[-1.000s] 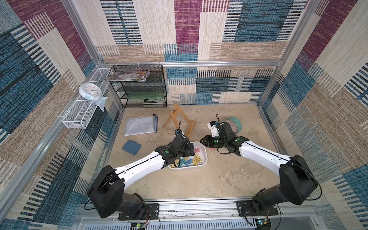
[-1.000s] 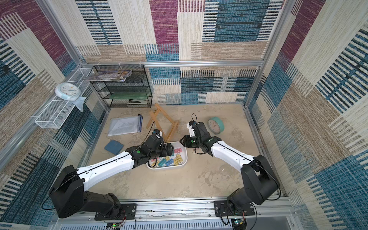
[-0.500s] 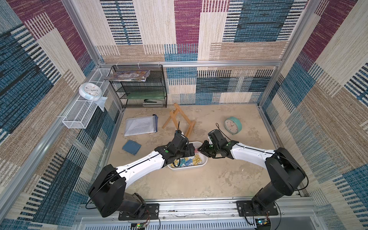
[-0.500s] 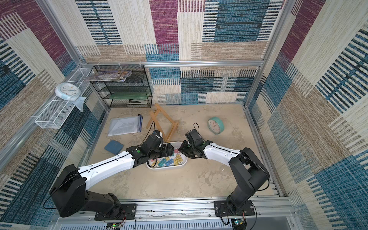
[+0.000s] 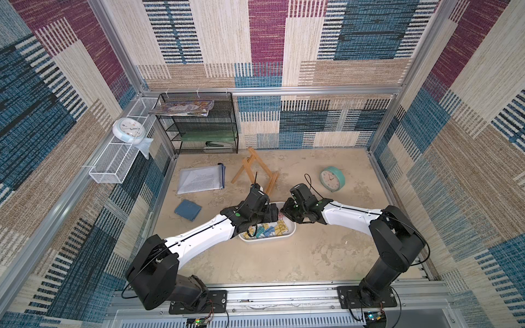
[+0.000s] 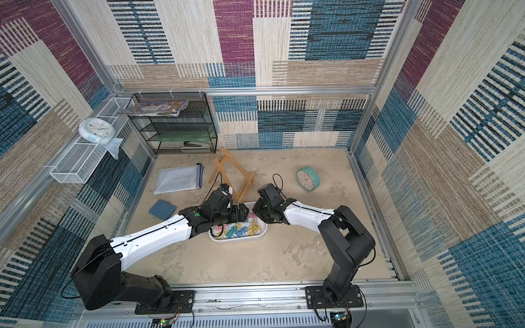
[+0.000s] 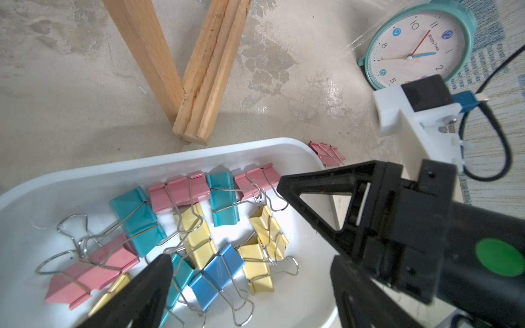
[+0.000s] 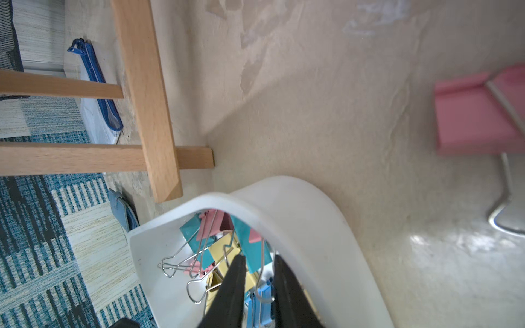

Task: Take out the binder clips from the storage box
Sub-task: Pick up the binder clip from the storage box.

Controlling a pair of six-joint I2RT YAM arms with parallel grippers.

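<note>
The storage box (image 5: 272, 240) is a shallow white tray on the sandy floor between my two arms, also seen in a top view (image 6: 238, 239). Several binder clips (image 7: 216, 267) in pink, yellow, teal and blue lie piled in it. One pink clip (image 7: 326, 153) lies on the floor just outside the box's corner. My left gripper (image 7: 252, 272) hangs wide open above the pile, holding nothing. My right gripper (image 8: 258, 264) reaches over the box's end wall. Its jaws stand narrowly apart, with a pink clip's (image 8: 250, 247) wire handle between them.
A wooden easel (image 5: 255, 173) lies just behind the box. A teal clock (image 5: 331, 179) stands at the back right. A document pouch (image 5: 201, 180) and a blue pad (image 5: 187, 210) lie to the left. A black mesh shelf (image 5: 199, 125) stands against the back wall.
My right gripper has moved left from near the clock, down into the box's right end, and its jaws have narrowed. The left gripper has stayed open over the box.
</note>
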